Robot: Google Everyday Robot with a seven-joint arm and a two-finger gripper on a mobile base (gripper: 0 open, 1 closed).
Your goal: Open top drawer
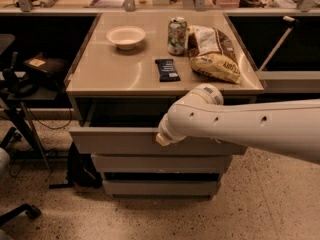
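Under the desk (pixel 100 69) front edge, top drawer (pixel 120 142) sits part open, with a dark gap behind its front. Gripper (pixel 163 137) is at the drawer front's top lip, near the middle; open or closed, cannot tell. Risks: no handle, so the hold may slip off; a skewed pull could jam the drawer; a jolt could tip the can (pixel 177 35) near the back edge.

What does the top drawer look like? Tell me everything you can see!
The top drawer is a wide, flat grey front, metal-looking, with no handle. It is pulled partway out from under the table, with a dark gap behind it. Two shorter drawers sit below. The white arm crosses its right half and the pincer's tip shows at the drawer's top edge.
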